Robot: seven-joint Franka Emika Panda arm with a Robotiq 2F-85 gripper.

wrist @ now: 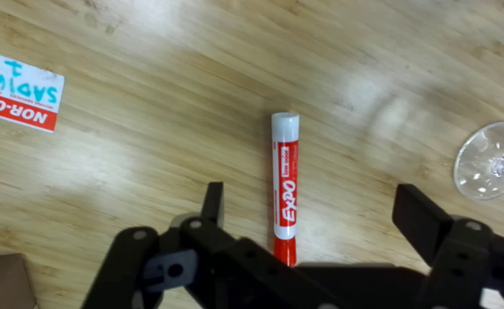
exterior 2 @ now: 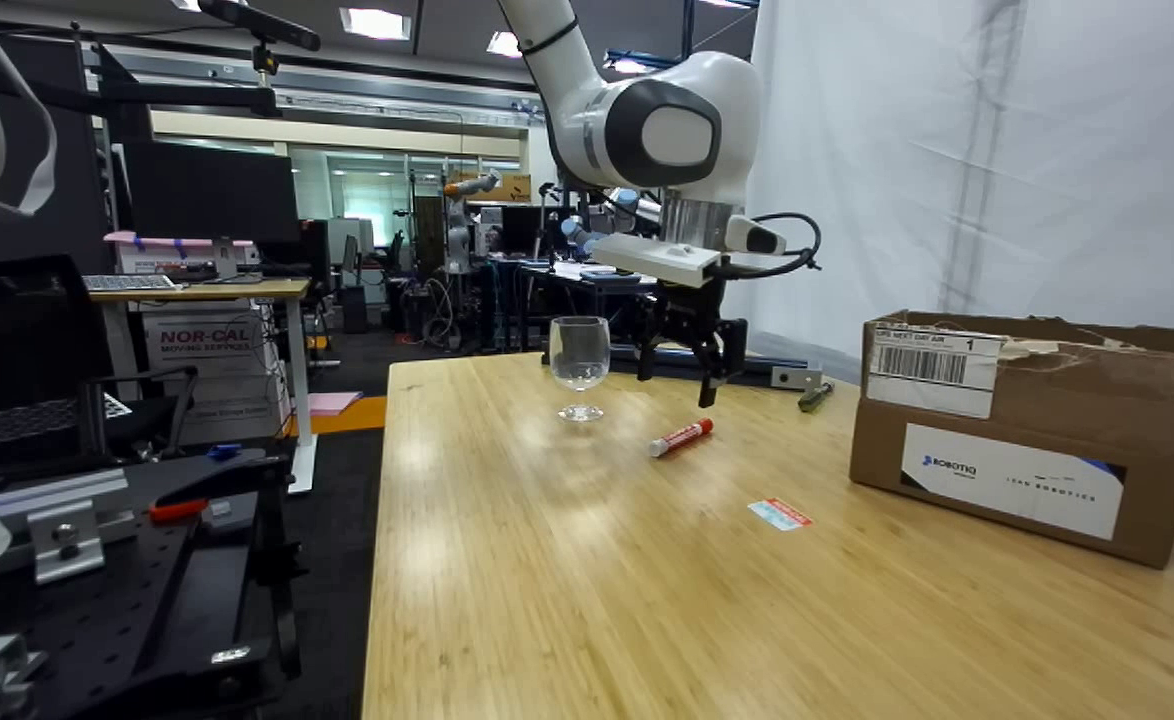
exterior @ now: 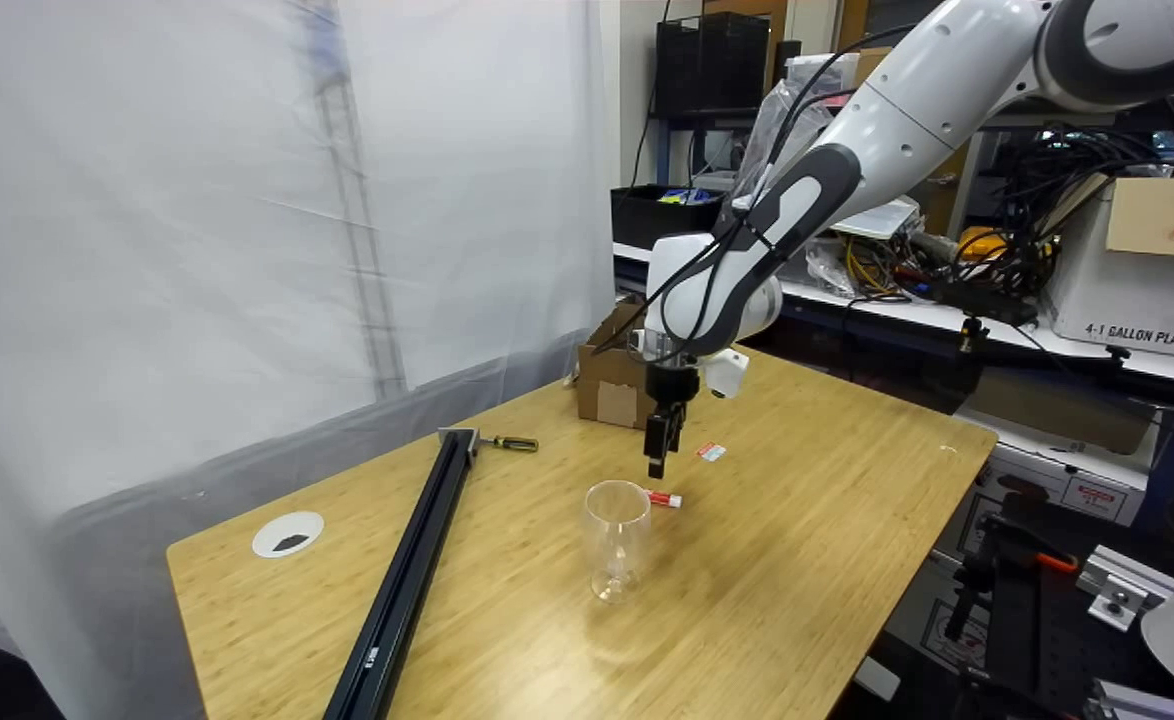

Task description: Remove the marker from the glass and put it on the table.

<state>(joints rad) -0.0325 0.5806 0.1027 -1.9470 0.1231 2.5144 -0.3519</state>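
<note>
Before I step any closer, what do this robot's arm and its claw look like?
The arm is rounded and glossy white, with dark grey bands. Black cables loop beside it and are strapped along it. The claw is mostly black, with two jointed fingers ending in flat, blocky tips, and small round grey pins. I can't make out any lettering on either.

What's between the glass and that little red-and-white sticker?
A marker lies on the table between the glass and the sticker; all three views show it.
</note>
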